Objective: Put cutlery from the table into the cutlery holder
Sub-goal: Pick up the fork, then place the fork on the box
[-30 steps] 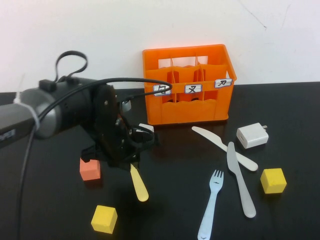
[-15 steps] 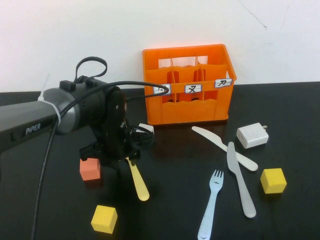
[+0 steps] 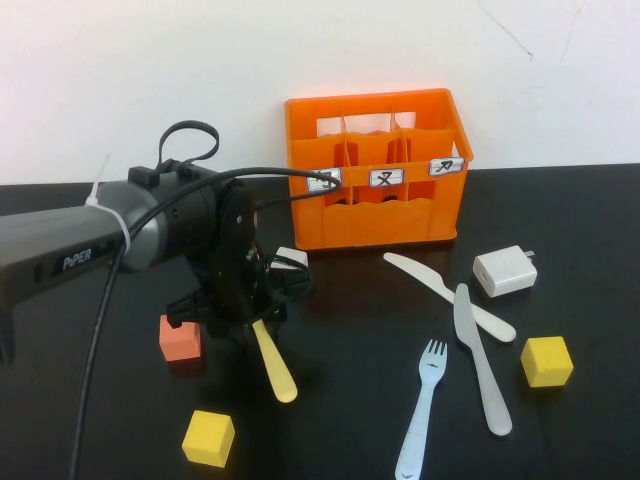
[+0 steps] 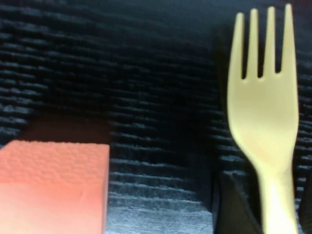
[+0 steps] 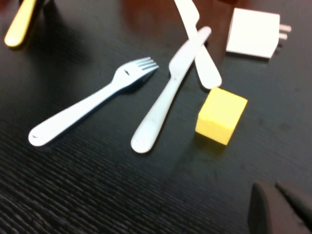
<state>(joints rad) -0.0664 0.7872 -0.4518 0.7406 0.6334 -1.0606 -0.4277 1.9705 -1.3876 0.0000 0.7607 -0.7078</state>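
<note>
Yellow fork (image 3: pixel 274 362), orange crate (image 3: pixel 377 180), glossy black table (image 3: pixel 330 420), white charger (image 3: pixel 504 271).

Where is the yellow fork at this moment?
In the high view the yellow fork lies on the table's left part, its head under the left gripper, beside the orange cube.

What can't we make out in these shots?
- High view: yellow fork tines and the left claw tips, hidden behind the left arm's wrist.
- Left wrist view: fork handle cut off by the frame edge; orange cube only partly in frame.
- Orange crate: compartment floors hidden by its walls; left label partly hidden by the left arm's cable.
- Right claw: only dark tips at the right wrist view's corner; absent from the high view.
</note>
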